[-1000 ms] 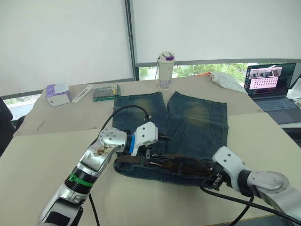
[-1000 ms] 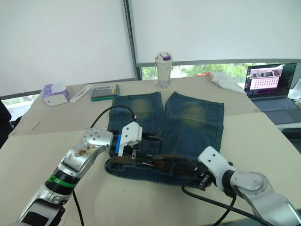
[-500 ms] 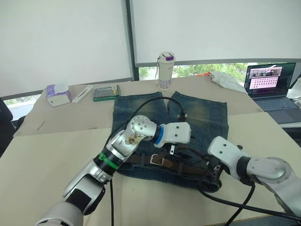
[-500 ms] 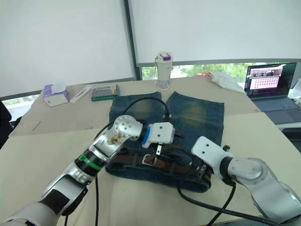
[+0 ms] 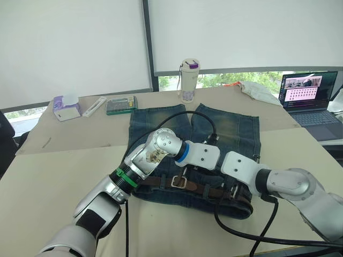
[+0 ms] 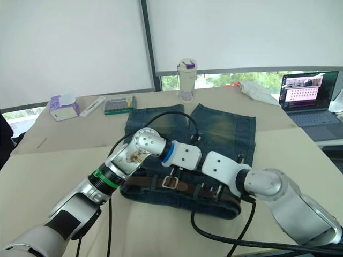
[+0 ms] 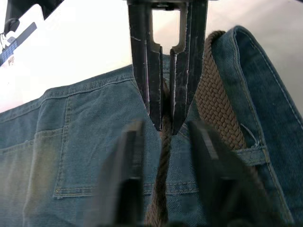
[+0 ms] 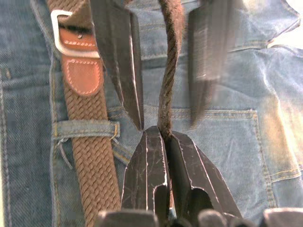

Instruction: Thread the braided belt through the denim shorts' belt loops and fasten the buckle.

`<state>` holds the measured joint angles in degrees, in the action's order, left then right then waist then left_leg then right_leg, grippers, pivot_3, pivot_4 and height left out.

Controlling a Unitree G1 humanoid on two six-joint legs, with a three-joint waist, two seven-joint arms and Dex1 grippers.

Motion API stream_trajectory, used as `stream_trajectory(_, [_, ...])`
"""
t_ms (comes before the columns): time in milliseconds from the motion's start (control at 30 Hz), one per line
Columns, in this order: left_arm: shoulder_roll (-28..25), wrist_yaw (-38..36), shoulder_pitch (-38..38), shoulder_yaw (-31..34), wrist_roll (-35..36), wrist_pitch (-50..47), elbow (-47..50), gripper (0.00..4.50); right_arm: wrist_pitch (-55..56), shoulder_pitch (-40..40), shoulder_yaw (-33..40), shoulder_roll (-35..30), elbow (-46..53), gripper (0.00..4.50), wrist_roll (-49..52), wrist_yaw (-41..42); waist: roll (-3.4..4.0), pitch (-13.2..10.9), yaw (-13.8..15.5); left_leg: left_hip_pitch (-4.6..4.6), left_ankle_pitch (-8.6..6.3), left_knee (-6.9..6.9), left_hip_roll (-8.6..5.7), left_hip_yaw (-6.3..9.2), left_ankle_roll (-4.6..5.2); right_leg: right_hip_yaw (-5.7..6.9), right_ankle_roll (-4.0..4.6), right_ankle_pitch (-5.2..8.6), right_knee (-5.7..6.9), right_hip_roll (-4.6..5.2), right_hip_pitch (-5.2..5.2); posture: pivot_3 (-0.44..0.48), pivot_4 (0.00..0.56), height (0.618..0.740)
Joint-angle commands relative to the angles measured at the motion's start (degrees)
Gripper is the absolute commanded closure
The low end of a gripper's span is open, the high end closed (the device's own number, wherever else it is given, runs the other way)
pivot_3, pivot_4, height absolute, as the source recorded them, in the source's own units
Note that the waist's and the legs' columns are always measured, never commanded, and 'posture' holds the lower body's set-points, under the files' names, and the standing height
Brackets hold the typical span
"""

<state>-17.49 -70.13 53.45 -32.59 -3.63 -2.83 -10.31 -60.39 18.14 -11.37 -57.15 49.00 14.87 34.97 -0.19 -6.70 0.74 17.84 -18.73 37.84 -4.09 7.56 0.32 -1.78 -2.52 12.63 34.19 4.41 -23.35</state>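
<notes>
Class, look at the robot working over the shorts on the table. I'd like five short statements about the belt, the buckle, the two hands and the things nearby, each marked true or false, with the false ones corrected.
1. The right hand is shut on the free end of the braided belt. True.
2. The left hand is closed tight on the belt. False: its fingers are open, with the strap passing between them.
3. The buckle lies on the waistband of the denim shorts. True.
4. The belt passes under a belt loop. True.
5. A laptop stands closed on the table. False: it is open, with its screen lit.
</notes>
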Motion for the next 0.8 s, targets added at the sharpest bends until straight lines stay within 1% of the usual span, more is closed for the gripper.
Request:
stream_trajectory(33, [-1.5, 0.5, -0.4, 1.2, -1.2, 1.8, -0.7, 4.47, -1.3, 1.5, 1.8, 2.9, 2.6, 4.5, 3.1, 0.9, 0.01, 0.0, 0.0, -0.01, 0.0, 0.0, 0.01, 0.0, 0.0, 0.0, 0.0, 0.0, 0.01, -0.01, 0.0, 0.0, 0.15, 0.74])
stream_trajectory(67, [-2.2, 0.5, -0.9, 1.5, -1.3, 2.0, -0.8, 4.47, -1.5, 1.4, 2.2, 3.3, 2.9, 4.5, 3.8, 1.4, 0.02, 0.0, 0.0, 0.0, 0.0, -0.01, 0.01, 0.0, 0.0, 0.0, 0.0, 0.0, 0.01, 0.0, -0.01, 0.0, 0.15, 0.74])
stream_trajectory(133, [-4.0, 0.6, -2.2, 2.5, -1.3, 1.9, -0.5, 4.5, -2.4, 0.9, 4.2, 5.3, 3.2, 3.67, 5.9, 1.9, 0.06, 0.0, 0.0, 0.01, 0.0, 0.0, -0.01, 0.0, 0.01, -0.03, 0.0, 0.0, 0.05, 0.01, -0.06, 0.0, 0.15, 0.74])
stream_trajectory(167, [-4.6, 0.6, -2.6, 2.8, -1.1, 1.7, -0.3, 4.5, -2.9, 0.7, 4.9, 6.1, 3.4, 3.4, 6.8, 2.0, 0.06, 0.0, -0.1, 0.0, 0.0, 0.0, -0.01, -0.01, 0.01, -0.03, 0.0, 0.0, 0.06, 0.0, -0.06, 0.0, 0.15, 0.74])
stream_trajectory(200, [-5.6, 0.7, -3.3, 3.4, -1.0, 1.6, -0.1, 4.5, -3.1, 0.3, 5.3, 6.2, 3.5, 2.97, 6.9, 1.8, 0.07, 0.0, -0.2, -0.02, 0.0, -0.01, 0.0, 0.0, 0.0, -0.03, 0.0, 0.0, 0.07, -0.03, -0.06, 0.0, 0.15, 0.74])
stream_trajectory(333, [-10.2, 0.9, -7.0, 6.7, 0.4, 0.0, 1.5, 4.5, -2.0, -2.5, 4.6, 6.2, 2.1, 1.7, 4.0, -1.8, 0.27, 0.2, 0.0, 0.09, 0.0, 0.02, -0.03, -0.03, 0.0, -0.07, 0.02, -0.01, 0.29, 0.01, -0.29, 0.0, 0.15, 0.74])
stream_trajectory(400, [-12.1, 1.0, -8.9, 8.6, 1.1, -1.1, 2.6, 4.5, -1.3, -4.1, 3.8, 6.3, 2.1, 1.7, 4.0, -2.0, 0.39, 0.2, 0.1, 0.13, 0.01, 0.03, -0.06, -0.03, 0.01, -0.08, 0.02, -0.01, 0.37, 0.04, -0.36, 0.0, 0.15, 0.74])
stream_trajectory(500, [-15.2, 1.7, -13.1, 12.0, 2.3, -1.2, 5.3, 4.5, 1.8, -5.9, -1.0, 6.9, 0.4, 1.7, 1.8, -2.6, 0.39, 0.3, -0.1, 0.24, 0.02, 0.04, -0.07, -0.07, -0.01, -0.15, 0.01, -0.01, 0.6, 0.03, -0.61, 0.0, 0.15, 0.74])
stream_trajectory(600, [-15.8, 1.9, -15.4, 13.5, 3.6, -1.9, 7.9, 4.5, 3.8, -6.0, -3.6, 7.6, -1.4, 1.7, 0.0, -3.0, 0.39, 0.3, -0.1, 0.27, 0.05, 0.04, -0.05, -0.1, -0.07, -0.22, 0.02, 0.0, 0.73, 0.01, -0.77, 0.0, 0.15, 0.74])
stream_trajectory(700, [-16.1, 3.6, -19.2, 16.2, 5.6, -2.3, 10.8, 4.5, 6.3, -4.7, -8.3, 9.5, -5.9, 1.7, -3.0, -3.7, 0.32, 0.3, -0.1, 0.31, 0.08, 0.06, -0.07, -0.11, -0.05, -0.23, 0.02, -0.01, 0.74, 0.04, -0.75, 0.0, 0.15, 0.74])
stream_trajectory(800, [-16.2, 5.0, -22.1, 18.1, 7.1, -2.4, 13.4, 4.5, 6.7, -4.2, -9.4, 11.3, -6.6, 1.7, -3.1, -3.1, 0.32, 0.3, -0.2, 0.28, 0.08, 0.05, -0.05, -0.12, -0.06, -0.27, 0.03, -0.01, 0.75, 0.01, -0.79, 0.0, 0.15, 0.74])
